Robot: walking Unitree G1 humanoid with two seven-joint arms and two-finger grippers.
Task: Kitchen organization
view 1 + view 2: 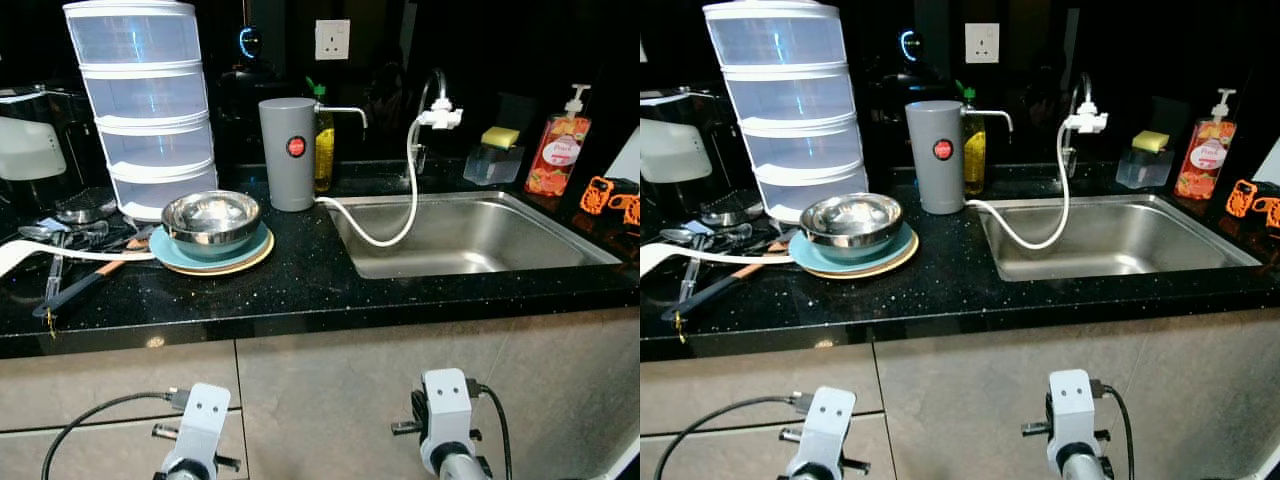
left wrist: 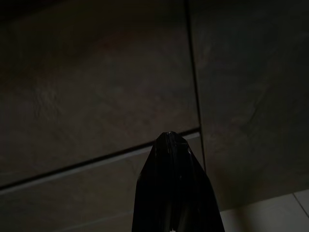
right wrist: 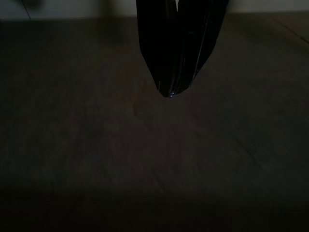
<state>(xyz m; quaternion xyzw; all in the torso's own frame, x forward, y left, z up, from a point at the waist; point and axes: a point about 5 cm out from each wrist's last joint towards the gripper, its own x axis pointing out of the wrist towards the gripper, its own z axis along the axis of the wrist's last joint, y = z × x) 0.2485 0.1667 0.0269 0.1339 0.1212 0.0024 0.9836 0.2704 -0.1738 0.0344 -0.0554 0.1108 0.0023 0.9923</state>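
- Both arms hang low before the cabinet fronts, below the black surface [image 1: 300, 290]; the left gripper [image 2: 170, 140] and right gripper [image 3: 170, 92] each show jaws pressed together, empty, in very dark wrist views
- On the surface sits a steel bowl [image 1: 211, 218] atop a teal plate [image 1: 175, 255], itself on a tan plate [image 1: 250, 262]
- Left of the plates lies a heap of utensils [image 1: 70, 250], hard to tell apart
- Behind the bowl stands a tiered clear container [image 1: 140, 100]
- Just right of the bowl stands a grey dispenser [image 1: 287, 152]
- Further right lies the sink [image 1: 470, 235], a white hose [image 1: 405, 200] drooping into it
- Behind the sink: a yellow sponge [image 1: 500, 137] and a soap bottle [image 1: 558, 150]
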